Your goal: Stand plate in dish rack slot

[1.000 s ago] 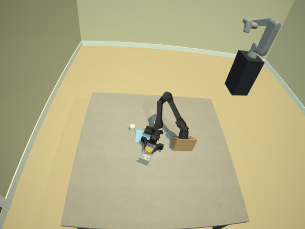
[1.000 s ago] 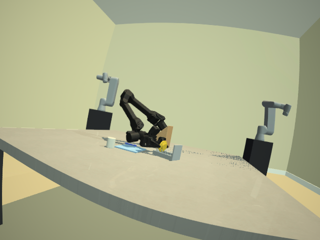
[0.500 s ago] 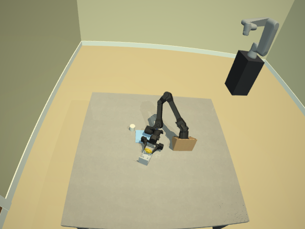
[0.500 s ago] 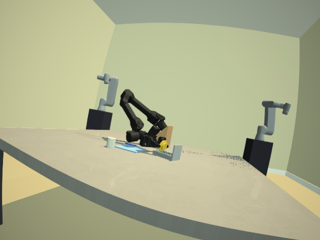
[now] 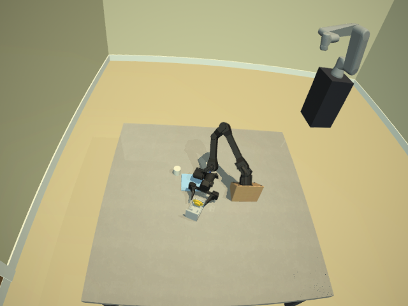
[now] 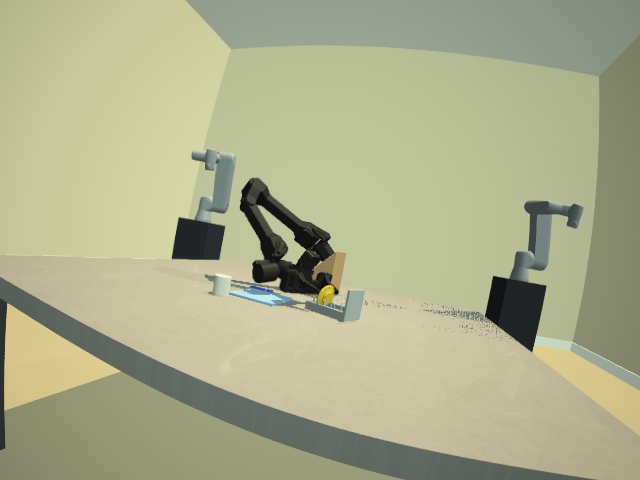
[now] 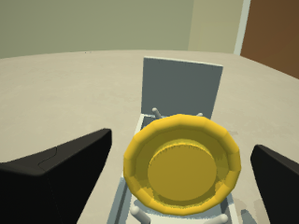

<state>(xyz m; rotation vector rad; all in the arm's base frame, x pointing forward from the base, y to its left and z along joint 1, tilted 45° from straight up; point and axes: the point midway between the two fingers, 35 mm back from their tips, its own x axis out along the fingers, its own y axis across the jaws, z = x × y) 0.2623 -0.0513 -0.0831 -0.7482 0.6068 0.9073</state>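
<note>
The yellow plate (image 5: pixel 197 202) (image 6: pixel 326 295) (image 7: pixel 182 168) stands on edge in the grey dish rack (image 5: pixel 192 213) (image 6: pixel 354 305) (image 7: pixel 182 89), roughly upright with a slight lean. In the wrist view one pair of rack pegs shows in front of it and another pair behind it; its lower edge in the slot is hard to make out. My gripper (image 5: pixel 199 201) (image 7: pixel 183 145) is open around the plate, one finger off each side, with a visible gap on both sides in the wrist view. The rack's tall end panel rises beyond the plate.
A light blue mat (image 5: pixel 187 182) (image 6: pixel 255 296) lies beside the rack, partly under the arm, with a blue pen (image 6: pixel 261 289) near it. A whitish cup (image 5: pixel 176 170) (image 6: pixel 221 285) stands by the mat. A wooden block (image 5: pixel 246 193) (image 6: pixel 339 268) stands at the arm's base.
</note>
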